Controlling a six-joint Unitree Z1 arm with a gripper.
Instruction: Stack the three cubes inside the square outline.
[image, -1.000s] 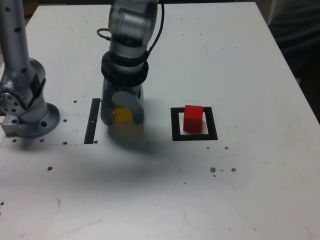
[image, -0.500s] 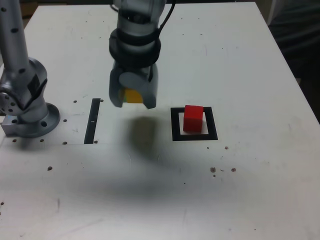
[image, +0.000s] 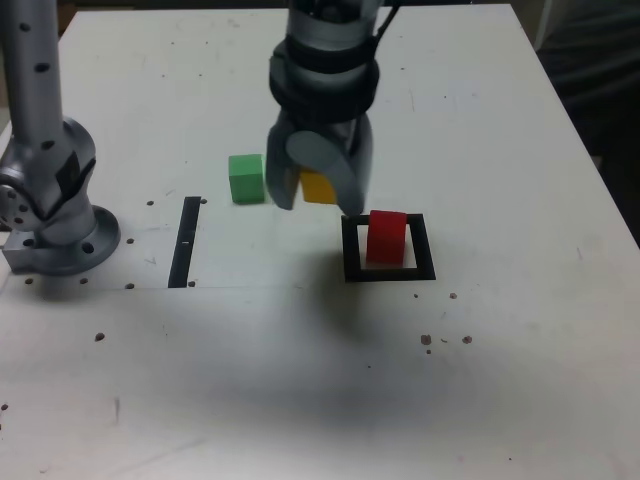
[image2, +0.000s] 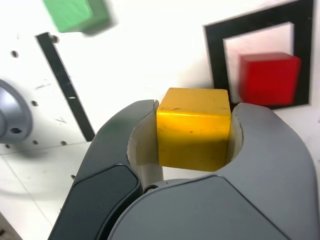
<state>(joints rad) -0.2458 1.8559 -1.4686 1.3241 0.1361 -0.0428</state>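
The end effector (image2: 195, 127) is clamped on the yellow cube (image2: 194, 131), held above the tabletop (image: 250, 380), while the square outline (image: 427, 246) encloses the red cube (image: 386, 238).

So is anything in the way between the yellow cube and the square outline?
Nothing visible blocks it: the gripper holds the yellow cube above the table. Inside the square outline sits the red cube, but that looks like the stack's base.
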